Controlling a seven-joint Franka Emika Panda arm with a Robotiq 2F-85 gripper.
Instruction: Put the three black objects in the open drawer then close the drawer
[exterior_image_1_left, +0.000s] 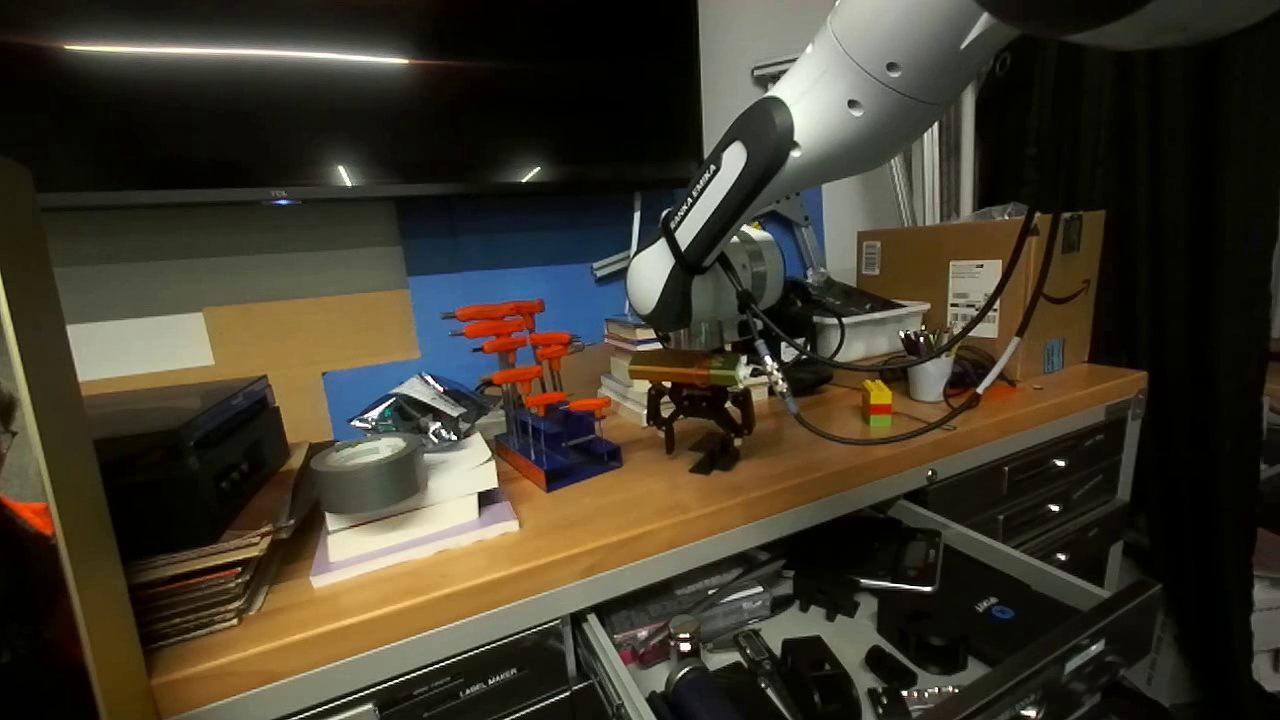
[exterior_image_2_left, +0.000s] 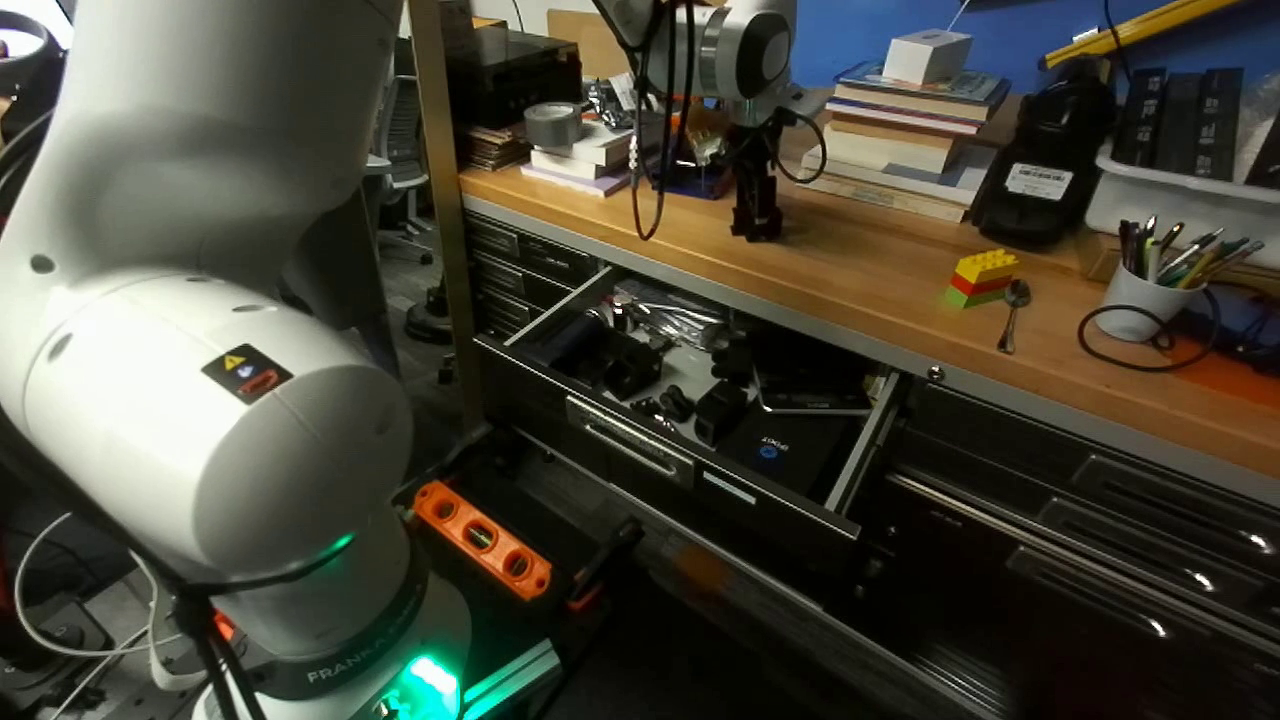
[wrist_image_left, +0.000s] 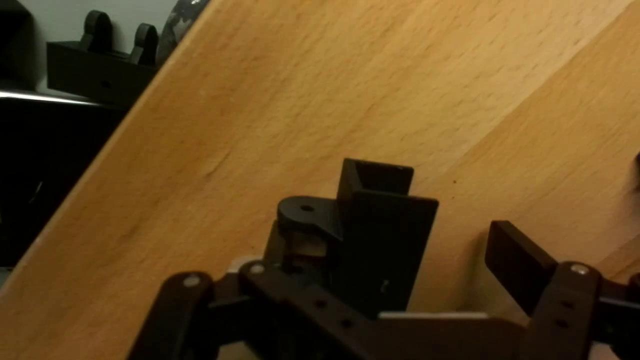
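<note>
My gripper (exterior_image_1_left: 706, 440) is low over the wooden tabletop, open. One black object (exterior_image_1_left: 716, 456), a small box shape with a rounded, holed lug, stands on the wood. In the wrist view this black object (wrist_image_left: 385, 240) shows between the parted fingers, nearer the left one; a gap of bare wood separates it from the right finger (wrist_image_left: 520, 265). Whether the left finger touches it is hidden. In an exterior view the dark gripper (exterior_image_2_left: 757, 220) merges with it. The drawer (exterior_image_2_left: 620, 440) stands pulled out. A similar two-lugged black object (wrist_image_left: 100, 70) lies inside; the third cannot be singled out among the dark items.
Beside the gripper stands a blue rack of orange-handled hex keys (exterior_image_1_left: 555, 440). Book stacks (exterior_image_2_left: 900, 150), a tape roll (exterior_image_1_left: 368, 475), a toy-brick block (exterior_image_2_left: 983, 277), a spoon (exterior_image_2_left: 1012, 315) and a pen cup (exterior_image_2_left: 1145, 300) are on the bench. The drawer lies below the table's front edge.
</note>
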